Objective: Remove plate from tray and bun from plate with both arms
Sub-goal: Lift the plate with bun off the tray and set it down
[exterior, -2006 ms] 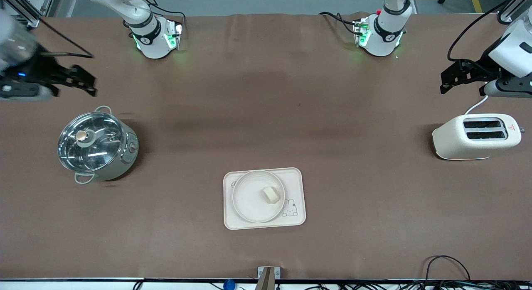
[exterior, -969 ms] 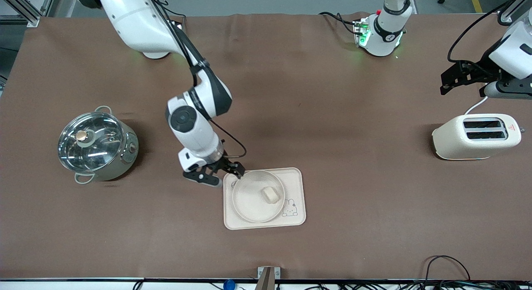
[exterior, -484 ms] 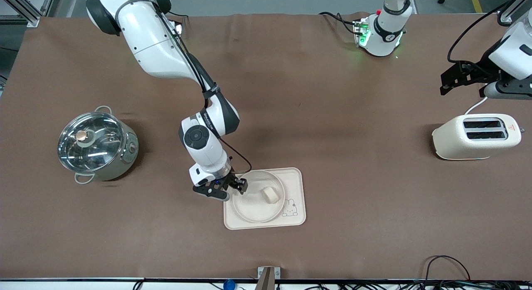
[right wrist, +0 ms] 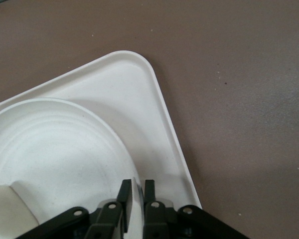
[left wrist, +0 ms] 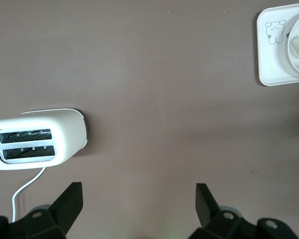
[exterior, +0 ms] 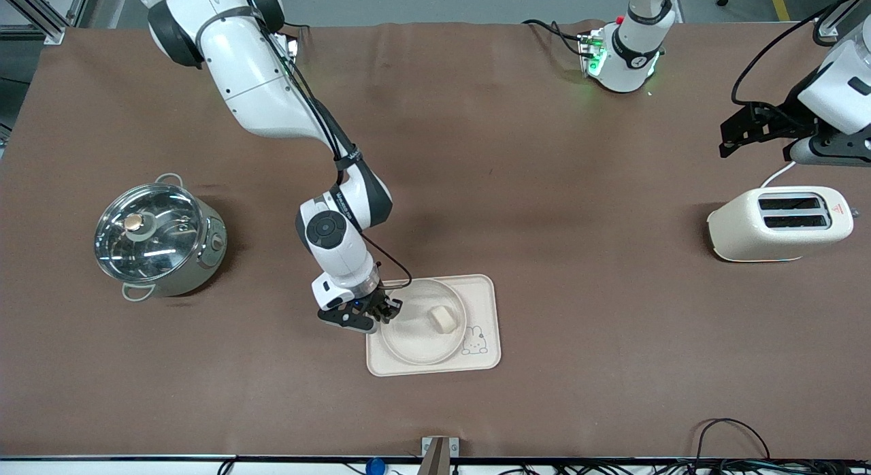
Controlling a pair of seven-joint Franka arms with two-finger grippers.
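pot [exterior: 158, 239] – toward the right arm's end from the tray [exterior: 485, 305] | right gripper [exterior: 382, 311] – clamped on the plate [exterior: 415, 339] rim | plate on tray, bun [exterior: 441, 318] in it | toaster [exterior: 780, 224] toward the left arm's end | left gripper [left wrist: 139, 201] waits above table near toaster, jaws spread

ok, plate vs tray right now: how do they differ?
The plate is round; the tray is a rounded rectangle. The plate is plain; the tray has a rabbit drawing. The plate sits on the tray and holds the bun; the tray lies on the table. The right gripper is shut on the plate's rim, not the tray's. Both are cream and shallow with raised rims.
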